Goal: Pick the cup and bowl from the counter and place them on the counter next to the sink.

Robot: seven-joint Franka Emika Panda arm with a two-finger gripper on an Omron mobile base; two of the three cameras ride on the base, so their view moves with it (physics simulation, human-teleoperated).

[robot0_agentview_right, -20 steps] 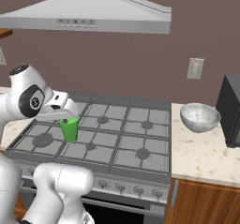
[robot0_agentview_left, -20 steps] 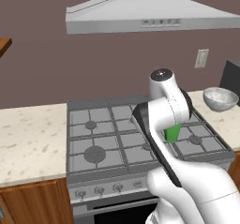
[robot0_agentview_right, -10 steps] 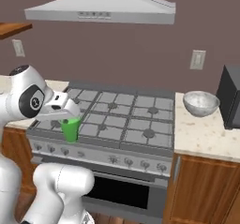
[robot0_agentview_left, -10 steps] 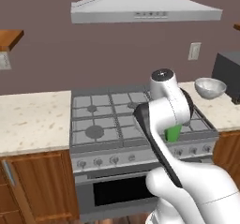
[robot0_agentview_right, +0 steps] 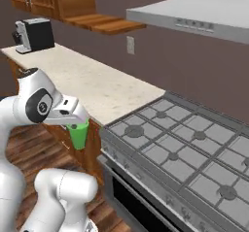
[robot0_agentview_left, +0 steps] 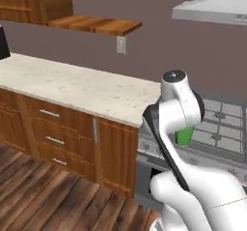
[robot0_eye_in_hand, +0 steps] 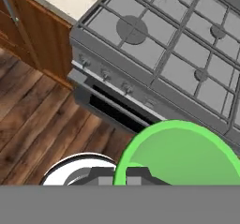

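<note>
End effector (robot0_agentview_right: 77, 121) pinching cup (robot0_agentview_right: 78, 133) upright; surface (robot0_agentview_right: 92, 84) lies just beyond it, sink not visible.

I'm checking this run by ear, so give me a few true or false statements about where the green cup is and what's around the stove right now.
1. The gripper is shut on the small bright green cup. True.
2. The green cup stands on the grey gas stovetop. False: it hangs in the air, off the stove's front left corner, above the wooden floor.
3. A black coffee machine sits on the cream speckled counter. True.
4. A pot stands on a burner. False: the grates are bare.
</note>
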